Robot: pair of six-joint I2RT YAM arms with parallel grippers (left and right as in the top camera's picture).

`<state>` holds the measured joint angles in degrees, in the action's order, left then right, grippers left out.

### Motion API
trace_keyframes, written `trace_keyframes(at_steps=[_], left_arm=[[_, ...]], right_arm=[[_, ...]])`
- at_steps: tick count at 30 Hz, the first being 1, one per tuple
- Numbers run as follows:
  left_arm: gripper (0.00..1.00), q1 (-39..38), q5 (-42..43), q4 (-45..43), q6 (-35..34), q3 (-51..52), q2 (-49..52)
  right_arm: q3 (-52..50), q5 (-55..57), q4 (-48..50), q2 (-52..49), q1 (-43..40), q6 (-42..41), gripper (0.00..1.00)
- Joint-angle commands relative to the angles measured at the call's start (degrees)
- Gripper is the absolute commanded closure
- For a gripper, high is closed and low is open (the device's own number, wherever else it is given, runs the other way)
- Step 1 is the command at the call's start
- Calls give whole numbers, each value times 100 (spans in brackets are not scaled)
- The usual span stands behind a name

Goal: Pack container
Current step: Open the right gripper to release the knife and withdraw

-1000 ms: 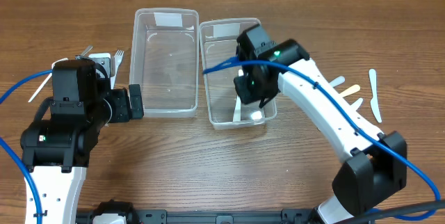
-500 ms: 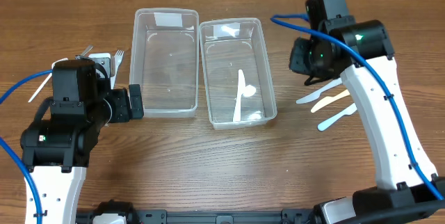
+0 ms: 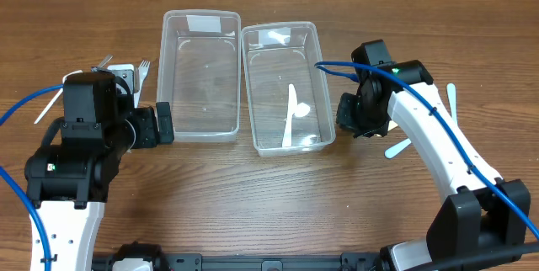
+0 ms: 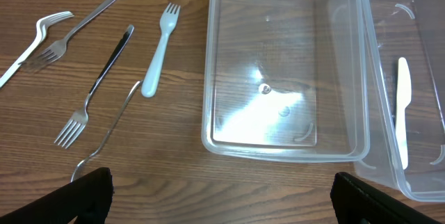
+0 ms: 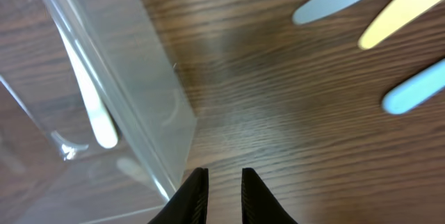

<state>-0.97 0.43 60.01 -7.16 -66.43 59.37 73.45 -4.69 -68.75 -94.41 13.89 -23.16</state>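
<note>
Only the right arm has swung nearer the table's front edge. Left gripper (image 3: 165, 123) sits spread wide beside the left container (image 3: 202, 77); a white knife (image 3: 291, 113) lies in the right container (image 3: 278, 69); right gripper (image 5: 224, 193), fingers pressed almost together and empty, hovers beside its right wall.

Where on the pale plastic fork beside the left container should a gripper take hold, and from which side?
Grip the plastic fork at mid-handle, coming straight down with the fingers closing across its narrow width. It lies flat on the table, so only its thin edges offer purchase. Mid-handle has bare wood on both sides, while the handle's end sits close to a metal utensil, probably too tight.
</note>
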Motion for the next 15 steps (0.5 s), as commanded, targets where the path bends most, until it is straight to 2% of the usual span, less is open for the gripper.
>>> trace_keyframes(at_steps=[1, 15], left_arm=[[0, 59, 26, -26, -15, -140, 20], [0, 59, 24, -24, -13, -140, 20]], right_arm=[[-44, -643, 4, 11, -4, 407, 81], [-76, -501, -127, 9, -4, 363, 80]])
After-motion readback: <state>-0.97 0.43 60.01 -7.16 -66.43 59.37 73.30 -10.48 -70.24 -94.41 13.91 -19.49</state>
